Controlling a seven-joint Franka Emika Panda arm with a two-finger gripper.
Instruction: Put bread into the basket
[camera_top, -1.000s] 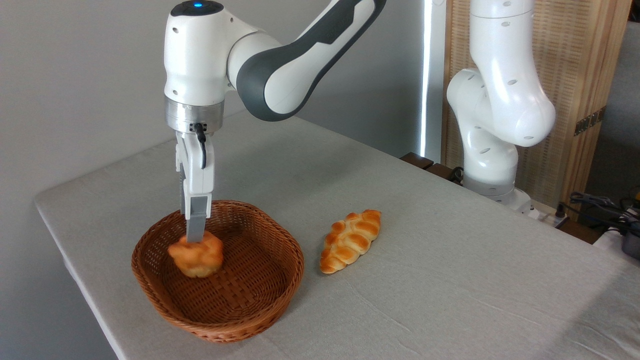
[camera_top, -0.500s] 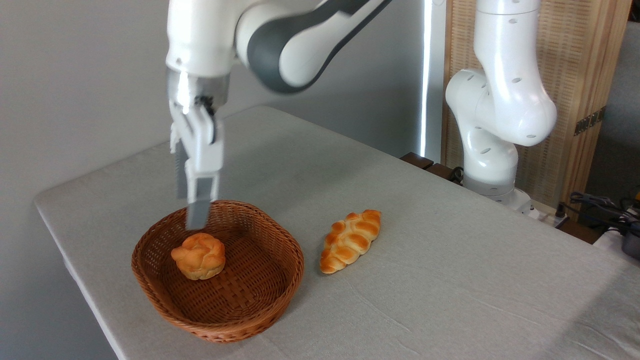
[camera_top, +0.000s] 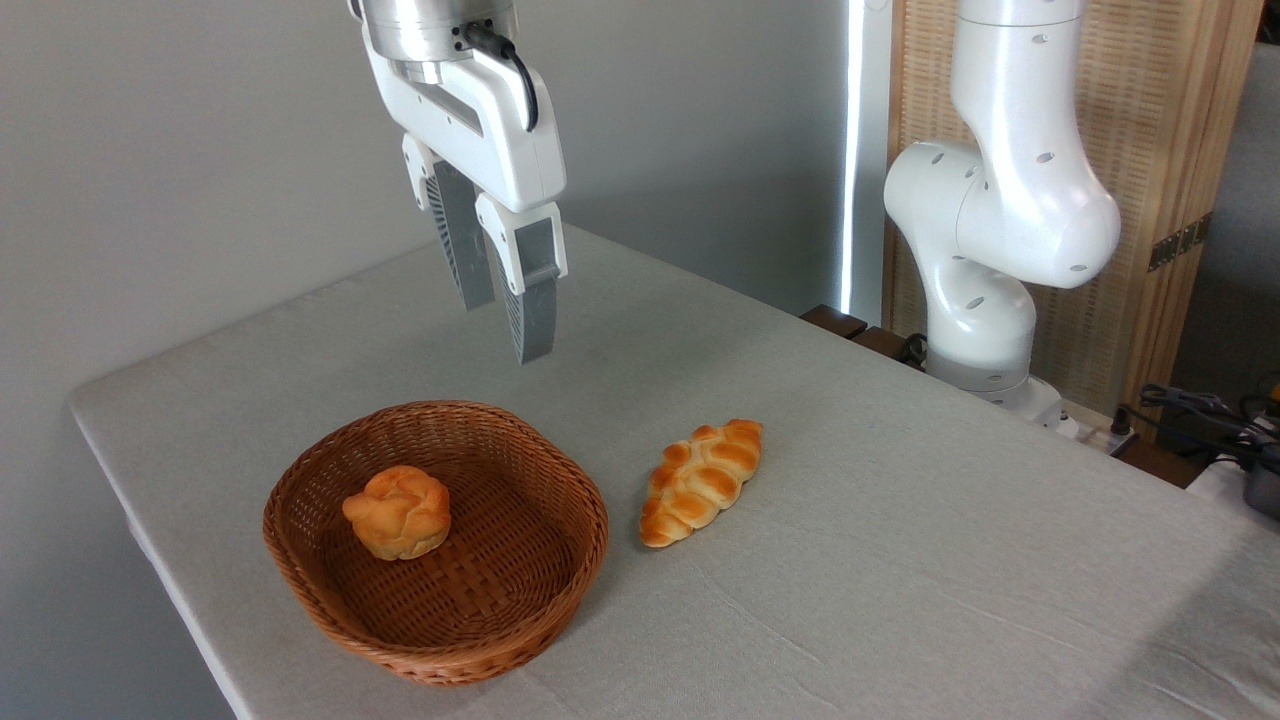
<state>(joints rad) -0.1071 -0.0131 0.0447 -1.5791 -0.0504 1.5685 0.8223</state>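
Observation:
The small round golden bun (camera_top: 397, 511) with its knotted top lies inside the reddish-brown wicker basket (camera_top: 560, 480), toward the left of the basket floor. My gripper (camera_top: 505, 332) hangs high above the basket's far rim, well clear of the bun. Its two grey fingers are apart and hold nothing.
A longer braided, pointed loaf (camera_top: 702, 479) lies on the grey tablecloth just right of the basket. The arm's white base (camera_top: 985, 300) stands at the table's far right edge, with cables (camera_top: 1200, 410) beyond it. The table's left edge runs close to the basket.
My gripper let go of the bun in the basket, then rose and swung up to the right. The bun stayed where it was set down.

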